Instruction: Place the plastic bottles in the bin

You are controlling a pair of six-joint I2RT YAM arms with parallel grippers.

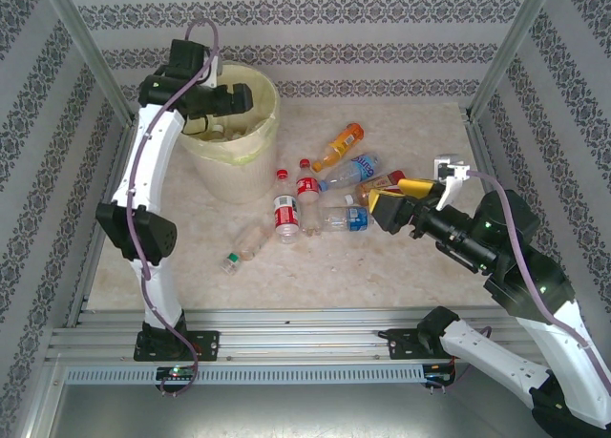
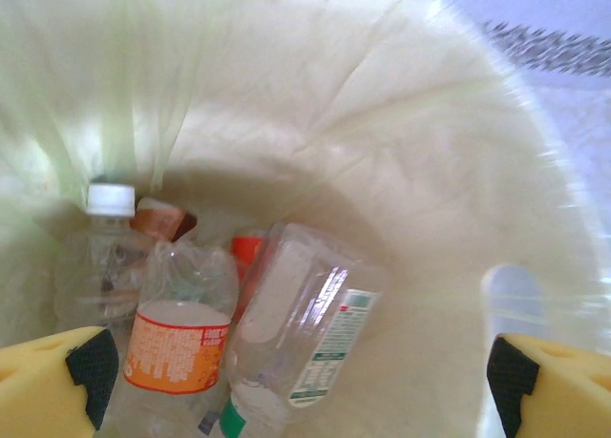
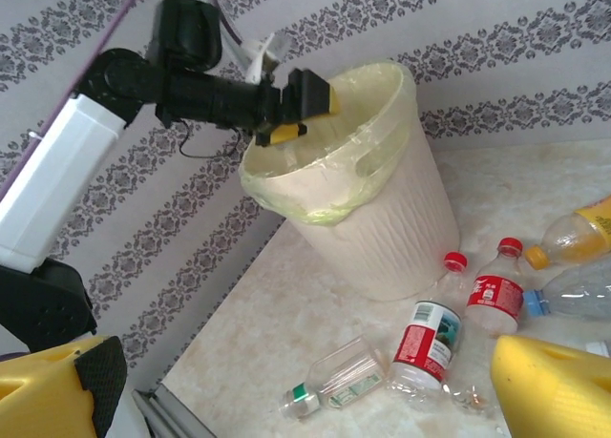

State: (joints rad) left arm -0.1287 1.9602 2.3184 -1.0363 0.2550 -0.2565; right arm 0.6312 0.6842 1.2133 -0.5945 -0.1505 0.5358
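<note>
The left gripper is hanging over the bin, fingers wide apart and holding nothing. Some bottles are lying inside the bin. More bottles are lying on the table just right of it. The right gripper is hovering near them, wide open and empty. The bottles are looking light, thin, squashy and slippery, so pinching one gently around its middle is probably working best.

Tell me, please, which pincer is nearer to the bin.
Left. The left pincer hangs over the bin's mouth; the right pincer is well off to its right, near loose bottles.
</note>
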